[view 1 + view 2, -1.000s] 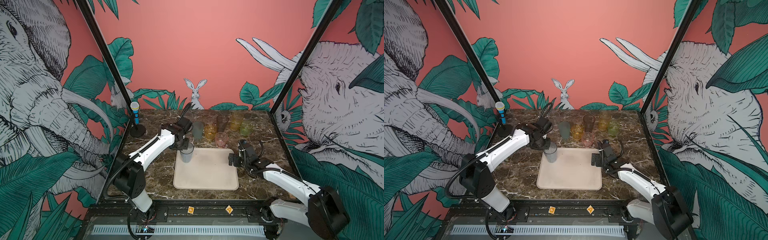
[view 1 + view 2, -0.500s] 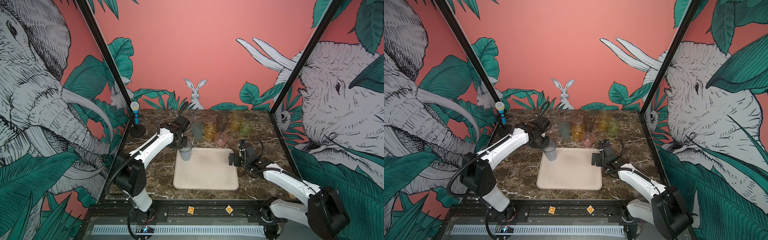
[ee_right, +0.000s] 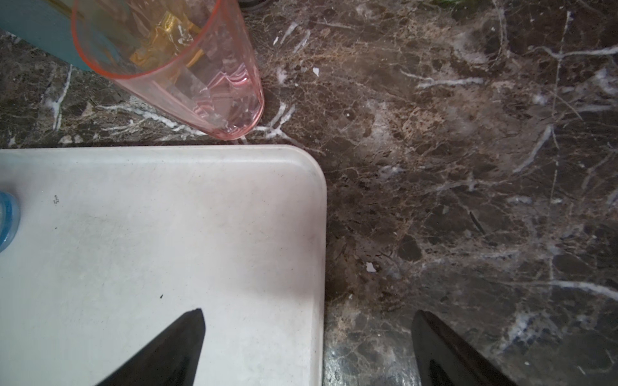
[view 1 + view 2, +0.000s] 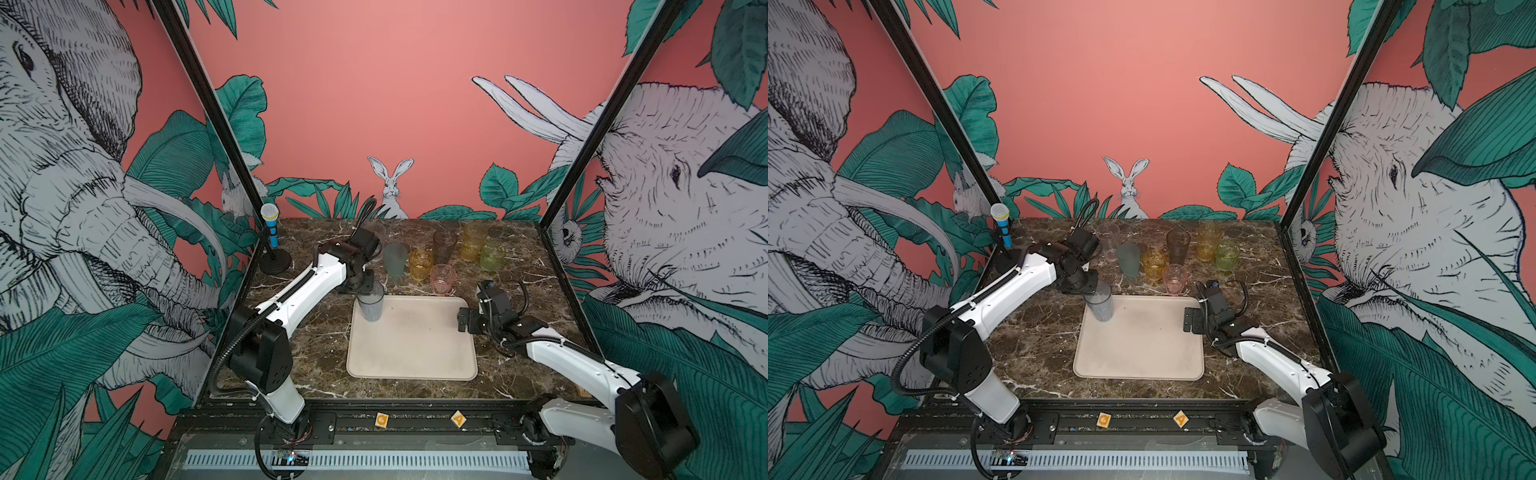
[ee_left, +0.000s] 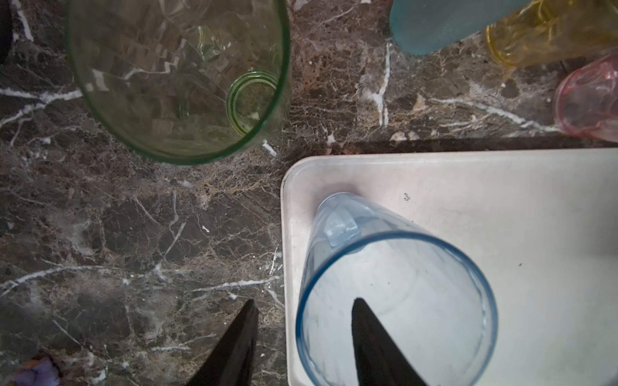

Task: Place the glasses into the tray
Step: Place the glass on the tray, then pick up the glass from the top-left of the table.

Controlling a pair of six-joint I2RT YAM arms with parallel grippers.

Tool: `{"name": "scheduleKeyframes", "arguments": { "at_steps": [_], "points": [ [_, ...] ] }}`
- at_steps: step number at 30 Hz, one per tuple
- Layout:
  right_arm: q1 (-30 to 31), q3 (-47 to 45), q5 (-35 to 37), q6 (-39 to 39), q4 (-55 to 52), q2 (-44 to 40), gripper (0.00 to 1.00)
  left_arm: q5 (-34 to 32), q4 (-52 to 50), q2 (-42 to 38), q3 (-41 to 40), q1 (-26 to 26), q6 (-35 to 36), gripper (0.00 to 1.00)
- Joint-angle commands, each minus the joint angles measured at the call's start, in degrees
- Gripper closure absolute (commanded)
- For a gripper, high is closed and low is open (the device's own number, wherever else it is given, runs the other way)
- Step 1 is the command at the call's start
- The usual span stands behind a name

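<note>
A tall grey-blue glass (image 4: 371, 305) (image 5: 394, 300) stands upright in the far left corner of the cream tray (image 4: 411, 345) (image 4: 1142, 345). My left gripper (image 4: 368, 286) (image 5: 304, 300) hangs at its rim, open: one finger is inside the glass, the other outside, and neither touches the wall. My right gripper (image 4: 463, 320) (image 3: 307, 312) is open and empty over the tray's far right corner (image 3: 301, 167). Behind the tray stand the frosted teal (image 4: 395, 259), amber (image 4: 420, 264), pink (image 4: 443, 279), smoky brown (image 4: 444, 246), yellow (image 4: 473, 241) and green (image 4: 492, 256) glasses.
A green-tinted glass (image 5: 177, 77) stands on the marble just beyond the tray's far left corner, close to my left wrist. A blue toy microphone (image 4: 270, 226) on a black stand is at the far left edge. Black frame posts bound both sides.
My left gripper has opened and let go of the grey-blue glass, which now stands free in the tray. The right arm has not moved.
</note>
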Motion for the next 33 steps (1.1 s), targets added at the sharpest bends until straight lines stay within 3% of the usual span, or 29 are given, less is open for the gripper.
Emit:
{"name": "scheduleKeyframes", "arguments": {
  "at_steps": [1,12,18,28,33],
  "points": [
    [-0.18,-0.73,0.31,0.62,1.55,-0.74,0.01,-1.29,-4.22,-2.37,2.45,0.45,-0.25,0.47],
    [-0.31,-0.88,0.22,0.61,1.74,-0.89,0.01,-0.06,-8.03,-3.79,9.79,3.30,1.54,0.39],
    [-0.30,-0.81,0.08,0.61,1.83,-0.82,0.01,-0.96,-9.27,-3.80,14.60,5.61,2.92,0.28],
    [-0.33,-0.73,-0.02,0.61,1.83,-0.67,0.01,-2.98,-8.44,1.63,22.54,7.66,5.04,0.10],
    [-0.42,-0.90,0.03,0.70,1.67,-0.86,0.01,-3.48,-8.27,5.23,25.30,8.59,5.27,0.06]
  ]
}}
